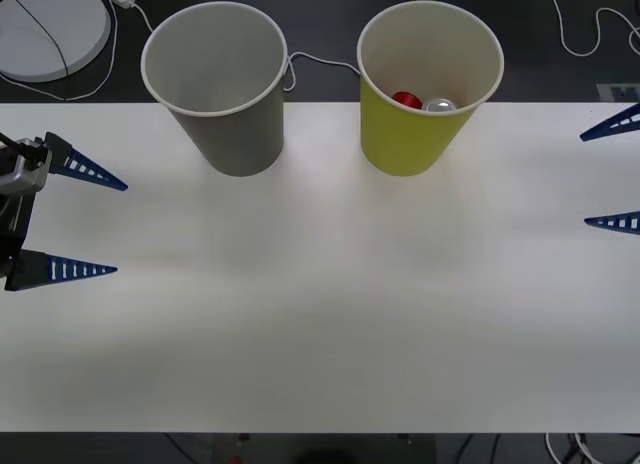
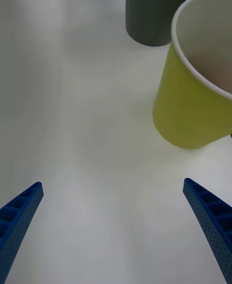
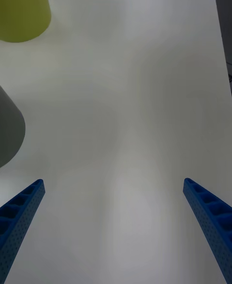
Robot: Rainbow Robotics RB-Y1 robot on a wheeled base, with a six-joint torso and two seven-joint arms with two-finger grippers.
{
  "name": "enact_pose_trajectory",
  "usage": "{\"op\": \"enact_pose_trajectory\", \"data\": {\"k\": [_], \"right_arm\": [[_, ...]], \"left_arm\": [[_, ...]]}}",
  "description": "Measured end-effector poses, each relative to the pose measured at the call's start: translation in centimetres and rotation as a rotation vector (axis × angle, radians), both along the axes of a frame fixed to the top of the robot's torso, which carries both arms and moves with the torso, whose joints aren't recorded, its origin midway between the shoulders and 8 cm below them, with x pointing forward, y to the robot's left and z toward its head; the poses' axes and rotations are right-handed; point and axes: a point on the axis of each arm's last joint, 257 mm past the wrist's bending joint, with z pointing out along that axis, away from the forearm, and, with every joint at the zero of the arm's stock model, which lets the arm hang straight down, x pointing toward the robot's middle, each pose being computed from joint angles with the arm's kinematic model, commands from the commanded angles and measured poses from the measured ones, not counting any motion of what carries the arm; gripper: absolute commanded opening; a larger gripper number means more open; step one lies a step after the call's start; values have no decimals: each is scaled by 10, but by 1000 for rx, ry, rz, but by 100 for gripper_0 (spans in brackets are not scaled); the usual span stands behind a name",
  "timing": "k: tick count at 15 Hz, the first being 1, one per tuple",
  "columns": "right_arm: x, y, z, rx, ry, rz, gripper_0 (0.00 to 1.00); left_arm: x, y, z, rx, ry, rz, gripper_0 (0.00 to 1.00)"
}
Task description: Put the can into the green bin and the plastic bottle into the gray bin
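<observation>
The red can [image 1: 415,101] lies inside the green bin [image 1: 405,149], its silver base showing beside the red body. The gray bin [image 1: 235,134] stands to its left at the table's far edge; what it holds is hidden from this angle, and the plastic bottle is out of view. My left gripper [image 1: 112,227] hovers open over the table's left edge, clear of both bins. At the right edge my right gripper [image 1: 598,178] is open too, with the green bin [image 2: 193,114] and gray bin [image 2: 154,8] ahead of it. Both bins, green [image 3: 21,8] and gray [image 3: 9,129], show in the left wrist view.
The white table [image 1: 320,304] spreads wide in front of the bins. Behind it lie a round white disc [image 1: 50,29] at the far left and white cables [image 1: 590,34] on the dark floor.
</observation>
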Motion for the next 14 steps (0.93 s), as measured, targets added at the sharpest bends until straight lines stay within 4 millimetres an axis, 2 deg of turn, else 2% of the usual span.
{"op": "enact_pose_trajectory", "data": {"k": [9, 12, 14], "right_arm": [[-42, -7, -55, -7, -6, 23, 100], [-51, 2, -69, -23, -14, 24, 100], [-49, 9, -72, -35, -38, 17, 100]], "left_arm": [[0, 0, 0, 0, 0, 0, 100], [0, 0, 0, 0, 0, 0, 100], [0, 0, 0, 0, 0, 0, 100]]}}
